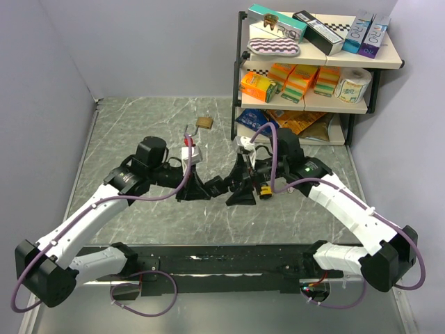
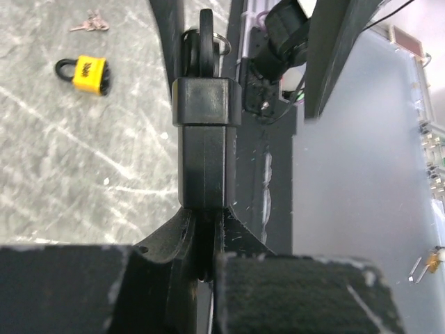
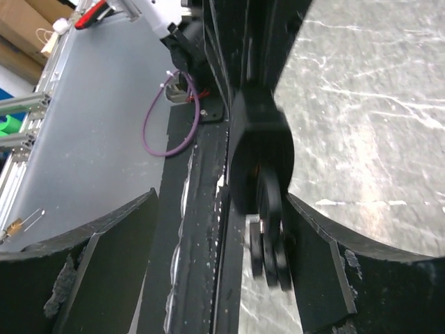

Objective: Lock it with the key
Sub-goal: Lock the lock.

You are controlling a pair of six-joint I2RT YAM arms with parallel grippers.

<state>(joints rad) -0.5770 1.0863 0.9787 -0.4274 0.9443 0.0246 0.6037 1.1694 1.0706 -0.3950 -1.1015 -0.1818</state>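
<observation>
Yellow padlock [image 2: 87,74] lies on the grey marbled table [image 2: 42,174], well apart from both arms, with spare keys [image 2: 90,26] near it on the right. At mid-table the left gripper [image 2: 205,97] is pinched tight on a black padlock, whose key and ring stick out past the fingertips. Facing it, the right gripper [image 3: 222,209] has its jaws spread wide, one finger on each side of the blurred key.
</observation>
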